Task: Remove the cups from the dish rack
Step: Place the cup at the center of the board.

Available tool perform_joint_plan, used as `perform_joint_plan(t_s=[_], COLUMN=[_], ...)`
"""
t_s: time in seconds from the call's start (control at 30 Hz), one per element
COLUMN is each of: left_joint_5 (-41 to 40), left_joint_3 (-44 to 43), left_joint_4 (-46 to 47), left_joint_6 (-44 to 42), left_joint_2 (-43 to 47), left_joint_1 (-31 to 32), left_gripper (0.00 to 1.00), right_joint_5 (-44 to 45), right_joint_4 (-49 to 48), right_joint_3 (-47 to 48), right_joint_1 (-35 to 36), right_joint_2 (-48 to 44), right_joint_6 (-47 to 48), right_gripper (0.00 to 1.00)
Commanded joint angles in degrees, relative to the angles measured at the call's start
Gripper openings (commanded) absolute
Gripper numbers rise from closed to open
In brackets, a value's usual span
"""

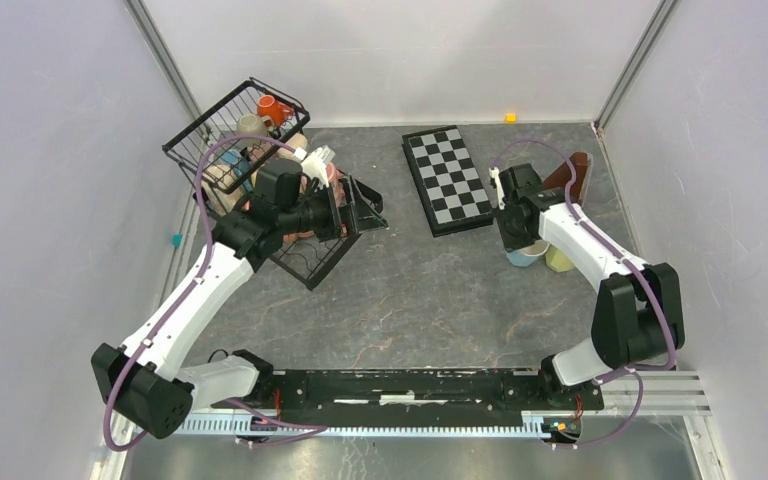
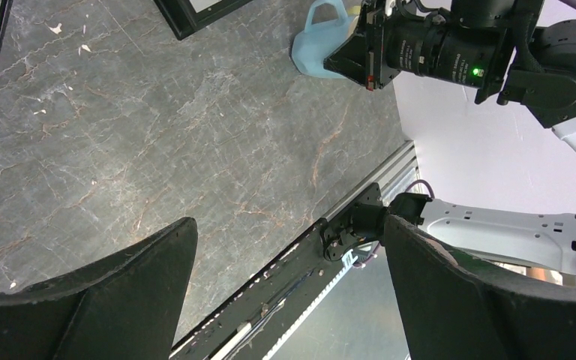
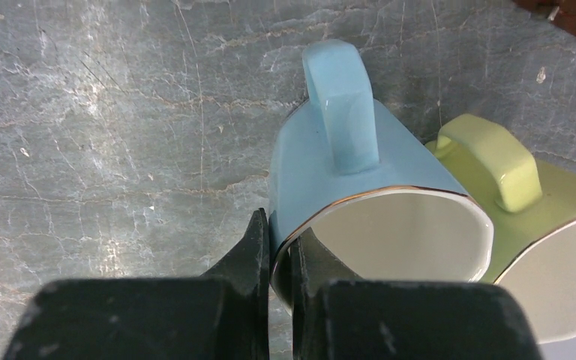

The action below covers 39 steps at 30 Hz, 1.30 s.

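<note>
Cups [image 1: 272, 108] sit in the dish rack [image 1: 192, 135] at far left, near our left hand [image 2: 289, 225], spread wide. Our right hand [image 3: 277, 247] pinches the rim of the blue cup [image 3: 345, 150] on the surface [image 3: 120, 112], a yellow cup [image 3: 555, 195] crowding just beside it, the checkerboard [image 1: 448, 180] near.

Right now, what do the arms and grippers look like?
The left arm and right arm: white shells, black joints, a purple cable along each. The left gripper and right gripper: black wedge-shaped fingers. Green light on right wrist.
</note>
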<state>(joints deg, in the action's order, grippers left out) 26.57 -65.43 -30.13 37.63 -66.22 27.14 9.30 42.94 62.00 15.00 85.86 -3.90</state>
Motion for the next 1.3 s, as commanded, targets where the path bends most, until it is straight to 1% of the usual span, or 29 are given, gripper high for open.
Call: perform_joint_plan(t_s=[0.0,0.07,0.1,0.17,0.33,0.47,0.7,0.8,0.9,1.0,1.07,1.1,1.27], left_joint_5=[-0.18,-0.15,-0.21,-0.3,-0.55,-0.81,-2.1,-2.74,-3.52,-5.47,-6.9,-7.84,-13.33], left_joint_3=[-1.76,-1.72,-1.8,-1.81,-1.98,-2.07,-2.77,-3.4,-3.99,-5.0,-5.43,-5.69,-7.37], left_joint_4=[0.96,0.91,0.8,0.6,0.46,0.35,-1.01,-1.81,-2.6,-4.3,-5.11,-5.77,-8.95], left_joint_6=[-2.3,-2.21,-2.21,-2.15,-1.78,-1.64,-2.45,-2.73,-2.91,-3.02,-2.96,-2.88,-2.8], left_joint_2=[-0.48,-0.66,-0.82,-1.07,-1.61,-1.83,-2.2,-2.17,-2.26,-2.65,-2.78,-2.84,-3.39], left_joint_1=[0.35,0.46,0.47,0.47,0.75,1.0,1.3,1.42,1.35,1.42,1.46,1.43,1.43], left_gripper=[1.0,1.0,1.0,1.0,1.0,1.0,1.0,1.0,1.0,1.0,1.0,1.0,1.0], right_joint_5=[-0.68,-1.2,-1.49,-1.89,-1.83,-1.56,-1.04,-0.4,0.38,0.63,0.22,-0.55,-6.04], right_joint_4=[-2.41,-2.42,-2.34,-2.53,-2.36,-1.89,-0.5,0.46,1.31,1.75,1.31,0.43,-4.28], right_joint_3=[4.51,4.36,4.18,3.74,3.56,3.88,6.18,7.39,8.52,9.85,10.25,10.11,8.27], right_joint_1=[-0.41,-0.34,-0.34,-0.4,-0.34,-0.3,1.29,2.36,3.4,4.89,6.0,6.57,8.42], right_joint_2=[0.86,1.23,1.32,1.24,0.64,0.03,-2.51,-3.73,-5.0,-6.56,-8.28,-9.1,-14.33], right_joint_6=[1.54,1.22,1.1,0.96,0.54,0.38,-0.44,-0.96,-1.4,-1.94,-2.42,-2.48,-4.15], right_gripper=[0.0,0.01,0.03,0.12,0.28,0.44,0.65,0.71,0.75,0.82,0.96,0.98,0.98])
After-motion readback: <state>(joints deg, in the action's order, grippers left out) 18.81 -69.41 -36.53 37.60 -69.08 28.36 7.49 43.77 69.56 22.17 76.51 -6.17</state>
